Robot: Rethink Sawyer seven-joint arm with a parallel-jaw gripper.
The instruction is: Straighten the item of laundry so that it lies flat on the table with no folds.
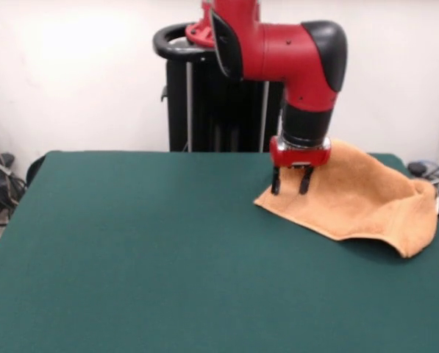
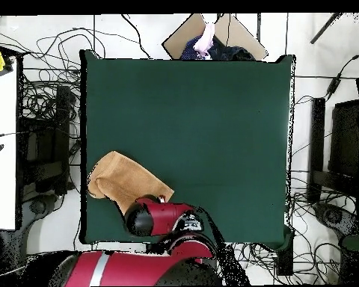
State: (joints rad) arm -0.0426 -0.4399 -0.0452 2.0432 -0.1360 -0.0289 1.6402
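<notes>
mostly bunched orange-tan towel (image 1: 362, 198) at table (image 1: 145, 250) edge, end effector (image 1: 291, 181) open above its corner

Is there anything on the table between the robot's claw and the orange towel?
No. In the front view the gripper hangs right at the towel corner, its open fingers over the cloth edge, nothing between them. Overhead, the arm hides that spot.

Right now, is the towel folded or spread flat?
Folded. The towel lies bunched near the table edge, one corner doubled over.

towel (image 1: 359, 195): soft matt terry cloth | table (image 1: 145, 257): matt felt-like top | arm (image 1: 278, 48): glossy smooth plastic shell
</notes>
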